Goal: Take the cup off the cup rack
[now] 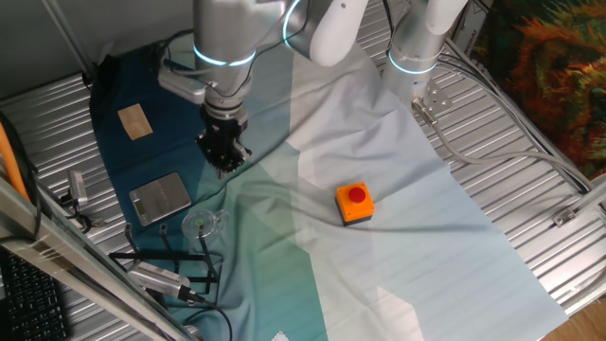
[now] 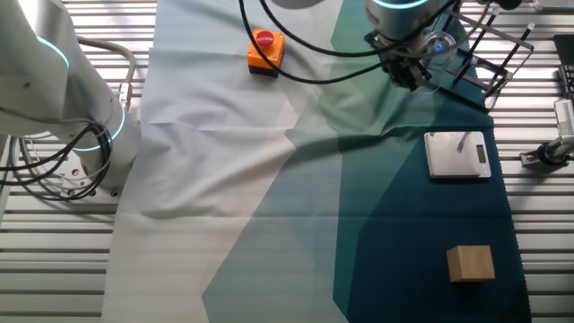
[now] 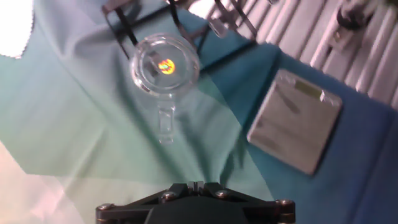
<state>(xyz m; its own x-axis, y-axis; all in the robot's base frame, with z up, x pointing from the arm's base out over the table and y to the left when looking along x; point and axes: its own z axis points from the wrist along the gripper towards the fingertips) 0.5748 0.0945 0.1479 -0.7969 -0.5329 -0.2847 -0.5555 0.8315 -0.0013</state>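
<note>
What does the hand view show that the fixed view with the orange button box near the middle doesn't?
Only the hand view shows the cup from above, round rim facing the camera and a handle pointing toward it. Only the fixed view shows the orange button box, the wooden block and the gripper hanging above the cloth. Both show the cup, the cup rack and the flat grey square.

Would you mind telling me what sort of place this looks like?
Probably a robotics lab bench: a slatted metal table under a cloth, an orange button box, and a second robot arm mounted alongside.

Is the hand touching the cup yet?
Apart. The hand view shows bare cloth between the hand and the cup, which sits by the cup rack.
</note>
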